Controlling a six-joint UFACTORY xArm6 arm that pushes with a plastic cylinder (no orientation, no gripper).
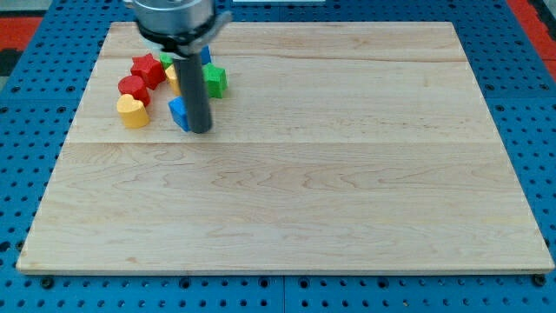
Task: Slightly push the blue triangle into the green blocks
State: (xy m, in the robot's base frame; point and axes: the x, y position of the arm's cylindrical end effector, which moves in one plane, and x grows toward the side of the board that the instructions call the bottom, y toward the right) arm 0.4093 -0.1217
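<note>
Blocks are all bunched in the upper left of the frame, on the pale wooden board (287,200) that sits over a blue pegboard surface (26,130). And right in among them stands the dark straight rod, my tip (201,130) planted on the wood just at the lower right edge of the cluster. There is no pincer on this arm, so no opening to report, wide or narrow: it is a bare rod and it holds nothing.

Blue triangle block (179,114) sits immediately to the left of my tip, touching it or near enough that no gap can be made out; the rod covers its right side. Above and to the right of it, a green block (215,80) peeks out from behind the rod, its shape partly hidden. A second sliver of green (166,60) shows higher up, under the arm's grey housing (178,17), too covered to name its shape.

Further left, a red star-like block (148,69) sits at the top, a round red block (134,88) just below it, and a yellow heart-shaped block (132,110) lowest. Another yellow block (174,80) shows just left of the rod, above the blue triangle, and a scrap of blue (206,55) sits at the rod's upper right.
</note>
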